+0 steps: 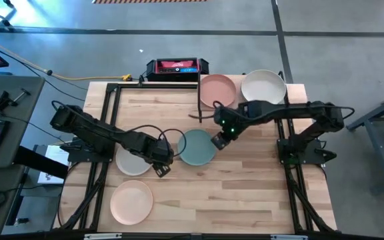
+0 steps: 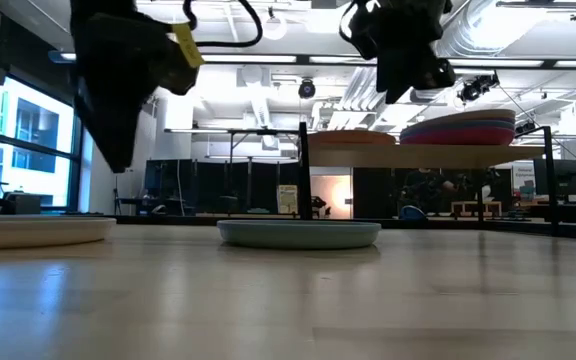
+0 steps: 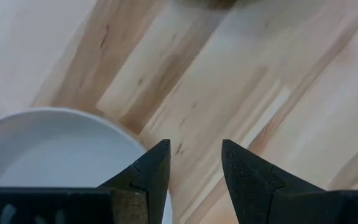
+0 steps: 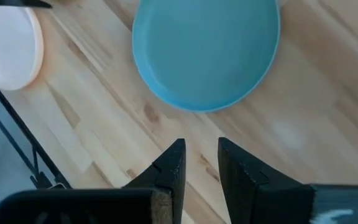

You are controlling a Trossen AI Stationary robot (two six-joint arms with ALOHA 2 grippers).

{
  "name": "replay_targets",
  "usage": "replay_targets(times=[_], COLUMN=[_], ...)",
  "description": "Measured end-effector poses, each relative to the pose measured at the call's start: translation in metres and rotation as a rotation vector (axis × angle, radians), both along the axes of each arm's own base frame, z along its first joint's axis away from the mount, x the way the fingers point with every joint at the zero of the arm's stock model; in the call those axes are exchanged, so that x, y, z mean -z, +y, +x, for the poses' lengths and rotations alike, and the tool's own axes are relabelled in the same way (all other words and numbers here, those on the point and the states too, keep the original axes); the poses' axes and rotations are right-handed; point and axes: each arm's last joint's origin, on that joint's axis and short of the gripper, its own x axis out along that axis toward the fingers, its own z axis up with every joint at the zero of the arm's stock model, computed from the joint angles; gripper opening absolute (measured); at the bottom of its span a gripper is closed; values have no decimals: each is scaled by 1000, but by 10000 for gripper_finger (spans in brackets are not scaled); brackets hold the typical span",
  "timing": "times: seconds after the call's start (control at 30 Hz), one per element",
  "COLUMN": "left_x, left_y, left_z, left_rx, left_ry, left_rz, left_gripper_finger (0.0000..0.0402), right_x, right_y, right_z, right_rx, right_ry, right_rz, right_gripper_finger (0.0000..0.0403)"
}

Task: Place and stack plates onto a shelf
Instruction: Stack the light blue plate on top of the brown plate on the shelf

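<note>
A teal plate [image 1: 195, 147] [image 2: 298, 233] [image 4: 207, 50] lies flat on the table's middle. My right gripper [image 1: 217, 141] [image 4: 201, 146] hovers open above its right rim, touching nothing. My left gripper [image 1: 160, 168] [image 3: 194, 149] hangs open above the bare wood, beside the right edge of a grey-beige plate [image 1: 132, 162] [image 3: 55, 155]. A peach plate [image 1: 131, 202] lies near the front left. The shelf [image 2: 428, 155] stands at the far right and bears a pink-topped stack [image 1: 217, 90] and a cream-topped stack [image 1: 263, 87]; in the low view the latter shows purple, magenta and blue rims [image 2: 458, 130].
A red and black box [image 1: 177, 67] sits just beyond the table's far edge. Black frame bars run along the table's left [image 1: 102, 133] and right [image 1: 285, 143] sides. Bare wood lies across the near right part of the table [image 1: 245, 200].
</note>
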Motion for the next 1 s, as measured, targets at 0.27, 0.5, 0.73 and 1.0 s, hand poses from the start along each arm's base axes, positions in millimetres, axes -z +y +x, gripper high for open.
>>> replay_targets(times=[0.27, 0.5, 0.73, 1.0], left_x=[2, 2, 1, 2], left_y=[-19, -40, -61, -79], left_z=[-20, -35, -49, -60], left_rx=[73, 85, 100, 100], left_ry=[133, 186, 196, 188], left_rz=[39, 59, 68, 69], left_gripper_finger=[133, 133, 133, 133], right_x=[20, 41, 59, 78], right_y=[15, 32, 43, 44], right_z=[13, 26, 35, 44], right_rx=[43, 42, 49, 195], right_ry=[75, 140, 185, 219], right_rz=[-13, 3, 12, -52], right_gripper_finger=[73, 73, 88, 129])
